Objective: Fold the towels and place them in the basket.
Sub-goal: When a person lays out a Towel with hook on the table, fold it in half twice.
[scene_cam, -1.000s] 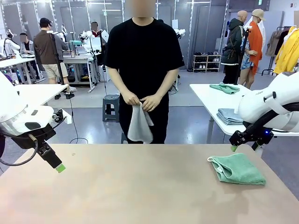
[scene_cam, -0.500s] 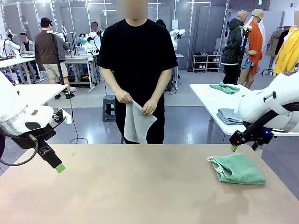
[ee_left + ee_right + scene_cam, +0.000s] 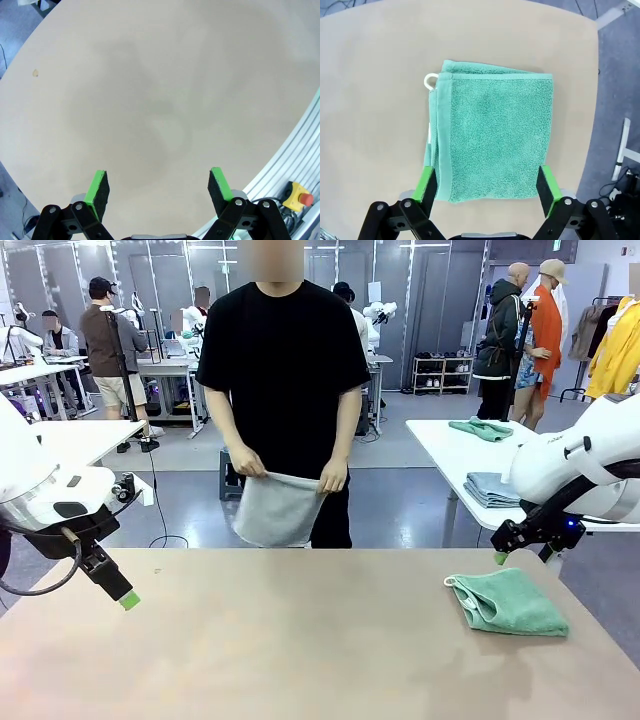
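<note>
2 towels are at the bench. 1 mint-green towel [image 3: 508,602] lies folded on the bench [image 3: 300,640], at the near right, with a white loop [image 3: 431,80] at 1 corner. the right jaws stand apart just above it; in the right wrist view 1 edge of it lies between the 2 green pads [image 3: 426,182]. the other towel [image 3: 277,510], pale cream-grey, hangs at the far side, held stretched by the person's 2 hands [image 3: 332,480]. the left jaws stand apart over bare bench at the left, well apart from both towels.

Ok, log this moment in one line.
left gripper open, over table | right gripper open, above folded green towel | person holds pale towel spread
</note>
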